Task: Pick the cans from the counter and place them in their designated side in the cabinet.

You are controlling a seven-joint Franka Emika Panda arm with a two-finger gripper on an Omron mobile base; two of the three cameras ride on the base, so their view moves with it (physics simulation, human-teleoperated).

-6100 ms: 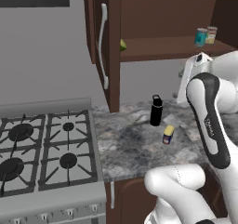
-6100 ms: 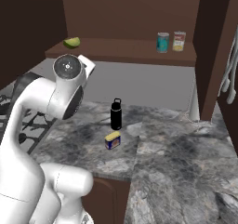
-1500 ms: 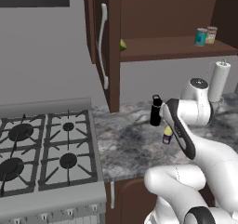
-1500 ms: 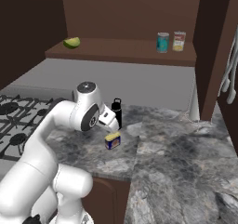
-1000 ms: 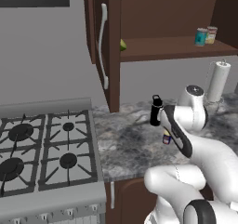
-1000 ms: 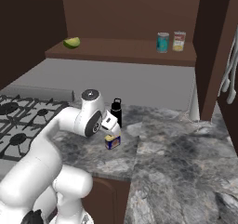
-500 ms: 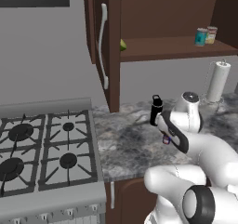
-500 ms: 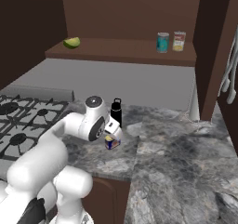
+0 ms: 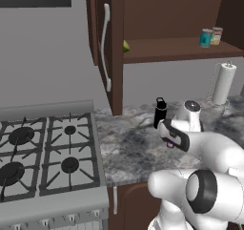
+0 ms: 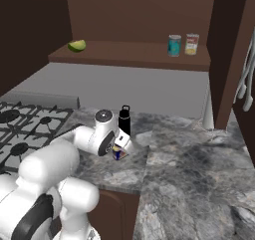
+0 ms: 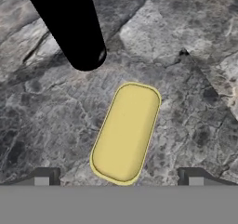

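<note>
Cans: teal one (image 10: 174,45) is shelved in cabinet (image 9: 167,52); yellow-topped one (image 11: 125,131) is left on counter (image 10: 199,159), gripper (image 11: 118,176) spread above.

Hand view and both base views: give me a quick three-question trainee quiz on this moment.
1. True or false: the gripper is open above the yellow-topped can.
2. What stands beside that can on the counter? A) black bottle B) kettle C) mug
3. Fill in: the teal can sits on the cabinet ____, next to the pale can.

Key: 1 true; 2 A, the black bottle; 3 shelf.
</note>
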